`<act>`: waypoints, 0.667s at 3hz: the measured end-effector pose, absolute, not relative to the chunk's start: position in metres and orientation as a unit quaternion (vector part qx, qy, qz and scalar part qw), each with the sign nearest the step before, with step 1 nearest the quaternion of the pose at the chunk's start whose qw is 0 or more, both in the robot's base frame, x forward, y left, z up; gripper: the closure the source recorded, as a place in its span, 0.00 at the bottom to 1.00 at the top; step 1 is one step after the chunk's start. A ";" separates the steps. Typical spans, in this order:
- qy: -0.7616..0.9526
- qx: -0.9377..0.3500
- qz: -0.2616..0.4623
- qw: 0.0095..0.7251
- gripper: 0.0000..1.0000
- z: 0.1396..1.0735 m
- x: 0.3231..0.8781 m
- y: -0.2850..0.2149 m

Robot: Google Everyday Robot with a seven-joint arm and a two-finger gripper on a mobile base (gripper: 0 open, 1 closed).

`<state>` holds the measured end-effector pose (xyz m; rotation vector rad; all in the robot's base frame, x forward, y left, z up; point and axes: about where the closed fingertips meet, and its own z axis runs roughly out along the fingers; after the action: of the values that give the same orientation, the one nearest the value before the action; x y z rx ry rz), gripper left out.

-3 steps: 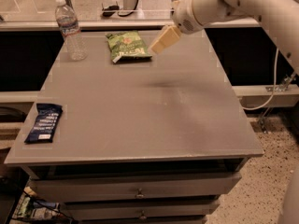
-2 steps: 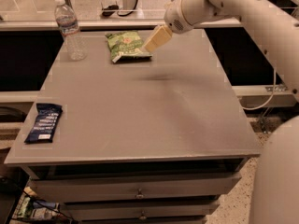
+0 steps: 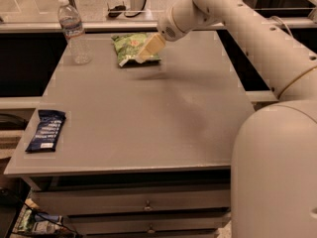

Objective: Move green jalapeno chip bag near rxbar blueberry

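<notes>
Grey tabletop point(image 3: 148, 113) carried three items; its centre, front and right portions gave open room. Green jalapeno chip bag point(image 3: 126, 44) lay flat near the rear edge, slightly left of centre. Clear water bottle point(image 3: 73, 31) stood upright at the rear left corner, apart from the bag. Rxbar blueberry point(image 3: 46, 129) lay flat at the front left edge, well apart from the bag, with open surface between them. Claw point(image 3: 143, 54) sat over the bag's right edge, angled down and to the left. Whether it was apart or together could not be told, but it was not touching the bag. White lettering bands on the bar, the bottle label and the bag print were not legible. Compared with one second before, the claw had travelled left and lower, from beside the bag to over it. Bag, bottle and bar had not moved.
</notes>
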<state>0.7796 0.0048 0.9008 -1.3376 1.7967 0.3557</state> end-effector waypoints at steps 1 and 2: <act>0.718 -0.541 0.156 0.409 0.00 0.887 0.787 0.024; 0.718 -0.542 0.155 0.408 0.00 0.887 0.787 0.024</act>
<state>0.7874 0.0244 0.8871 -1.3660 1.8100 0.3918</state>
